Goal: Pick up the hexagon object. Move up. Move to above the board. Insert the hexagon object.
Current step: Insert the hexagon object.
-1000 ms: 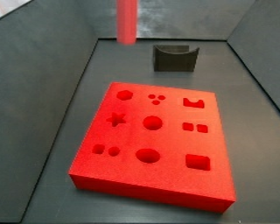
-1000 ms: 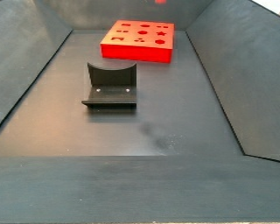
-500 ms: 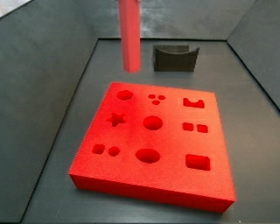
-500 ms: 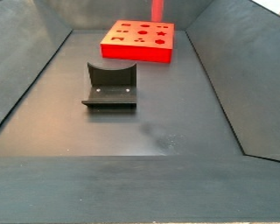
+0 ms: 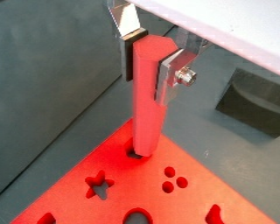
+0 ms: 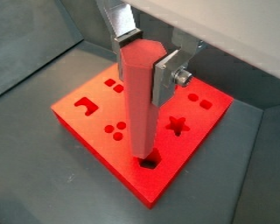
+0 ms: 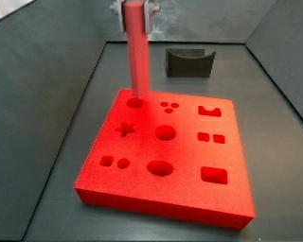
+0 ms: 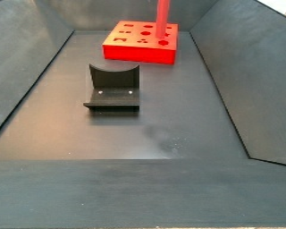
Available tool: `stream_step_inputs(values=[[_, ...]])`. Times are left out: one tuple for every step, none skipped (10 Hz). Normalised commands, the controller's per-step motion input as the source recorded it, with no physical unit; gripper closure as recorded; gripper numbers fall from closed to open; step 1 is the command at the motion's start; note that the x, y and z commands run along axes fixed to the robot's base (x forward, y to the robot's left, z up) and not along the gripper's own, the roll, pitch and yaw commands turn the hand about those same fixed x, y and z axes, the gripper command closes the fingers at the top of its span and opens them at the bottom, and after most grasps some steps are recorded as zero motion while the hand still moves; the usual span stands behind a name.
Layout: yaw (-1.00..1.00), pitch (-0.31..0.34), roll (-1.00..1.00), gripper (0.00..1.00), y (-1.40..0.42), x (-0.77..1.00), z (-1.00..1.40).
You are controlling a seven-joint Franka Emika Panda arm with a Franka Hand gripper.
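Note:
The hexagon object [image 7: 137,59] is a salmon-red rod held upright. Its lower end hangs just above a recess at a back corner of the board [image 7: 167,180], as both wrist views show: the rod [image 5: 147,105] ends over the hole there, and the rod [image 6: 137,105] does too. My gripper [image 5: 150,61] is shut on the rod's top, with a dark pad and a silver plate on opposite faces; it also shows in the other wrist view [image 6: 145,59] and at the top edge of a side view [image 7: 137,8]. The rod [image 8: 163,12] and board [image 8: 139,55] show far off.
The fixture [image 7: 189,61] stands on the grey floor behind the board, apart from it; it also shows in a side view [image 8: 112,87] and a wrist view [image 5: 257,101]. Sloping grey walls close in the floor on all sides.
The gripper has come down with the rod. The rod's lower end has gone from well above the board's back edge down to just above the corner recess.

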Motion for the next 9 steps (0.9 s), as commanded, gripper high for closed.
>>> stream_step_inputs(values=[[0.00, -0.064, 0.04, 1.00, 0.00, -0.13, -0.26], [0.03, 0.000, 0.15, 1.00, -0.04, -0.11, -0.14], [0.21, 0.011, 0.29, 1.00, -0.09, -0.10, -0.10], [0.21, 0.000, 0.21, 1.00, -0.05, -0.11, -0.13], [0.23, 0.000, 0.16, 1.00, -0.04, -0.05, -0.16], [0.19, 0.000, 0.09, 1.00, 0.00, 0.00, -0.18], [0.17, -0.026, 0.05, 1.00, 0.00, 0.00, -0.19], [0.15, -0.036, 0.02, 1.00, 0.00, 0.00, -0.23], [0.13, -0.066, 0.00, 1.00, -0.04, 0.05, -0.22]])
